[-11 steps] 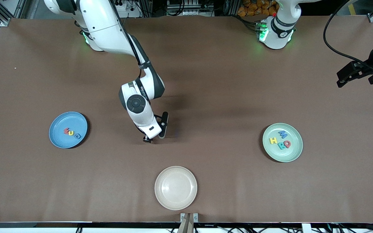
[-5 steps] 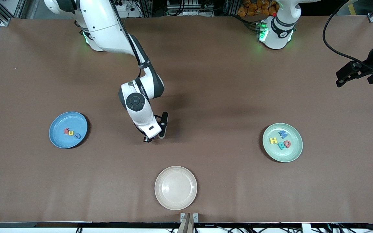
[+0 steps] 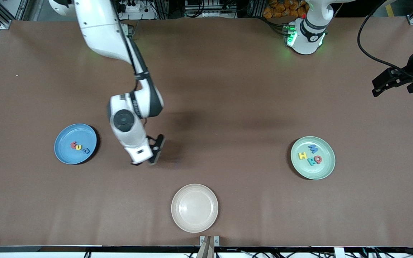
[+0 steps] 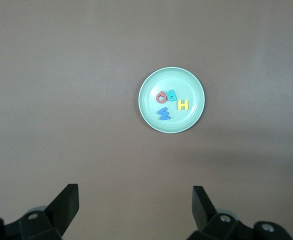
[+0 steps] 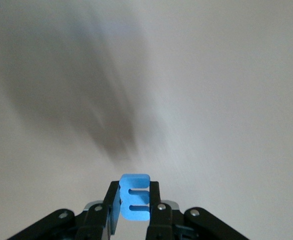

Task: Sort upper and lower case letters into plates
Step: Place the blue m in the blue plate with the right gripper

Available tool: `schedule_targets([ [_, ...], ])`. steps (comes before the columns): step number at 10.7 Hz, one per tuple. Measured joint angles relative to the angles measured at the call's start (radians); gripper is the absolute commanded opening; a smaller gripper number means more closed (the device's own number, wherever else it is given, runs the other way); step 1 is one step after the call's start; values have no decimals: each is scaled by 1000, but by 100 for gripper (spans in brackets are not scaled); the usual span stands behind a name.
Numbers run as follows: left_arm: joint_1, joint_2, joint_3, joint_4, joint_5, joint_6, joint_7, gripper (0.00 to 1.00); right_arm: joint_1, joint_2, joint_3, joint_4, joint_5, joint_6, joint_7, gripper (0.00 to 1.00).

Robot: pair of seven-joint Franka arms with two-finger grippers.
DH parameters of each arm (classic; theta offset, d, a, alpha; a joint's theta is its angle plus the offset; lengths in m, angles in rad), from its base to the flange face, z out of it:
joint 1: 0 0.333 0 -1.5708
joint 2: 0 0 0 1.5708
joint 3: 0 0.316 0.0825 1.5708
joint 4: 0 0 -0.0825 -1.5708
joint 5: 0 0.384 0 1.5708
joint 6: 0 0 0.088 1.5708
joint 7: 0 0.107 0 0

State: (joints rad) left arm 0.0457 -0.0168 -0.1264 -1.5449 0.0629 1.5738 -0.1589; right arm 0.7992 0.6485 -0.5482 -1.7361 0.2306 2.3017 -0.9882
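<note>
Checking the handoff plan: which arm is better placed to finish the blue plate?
Right. Its pincer already grips the blue m over bare table beside the blue plate. The left pincer waits open, high over the table's other end.

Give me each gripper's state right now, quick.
Left gripper: open, holding nothing, waiting high up behind the mint green plate.
Right gripper: shut on the blue m, over bare table between the blue plate and the cream plate.
</note>
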Motion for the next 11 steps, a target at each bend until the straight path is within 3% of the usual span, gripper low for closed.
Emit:
schedule_targets([
  [3,3,3,0,-2,0,5,0,100,-31,-23,-197,-8,1,-203,9,0],
  [4,4,3,0,-2,0,5,0,100,-56,-23,-227,-13,1,-250,10,0],
  [5,5,4,0,-2,0,5,0,100,-92,-23,-238,-16,1,-281,11,6],
  [6,5,5,0,-2,0,5,0,100,-130,-22,-239,-20,1,-298,10,82],
  [7,5,6,0,-3,-1,5,0,100,-161,-21,-239,-26,1,-301,9,100],
  [11,5,9,0,-3,-1,6,0,100,-193,-21,-236,-29,12,-305,8,100],
])
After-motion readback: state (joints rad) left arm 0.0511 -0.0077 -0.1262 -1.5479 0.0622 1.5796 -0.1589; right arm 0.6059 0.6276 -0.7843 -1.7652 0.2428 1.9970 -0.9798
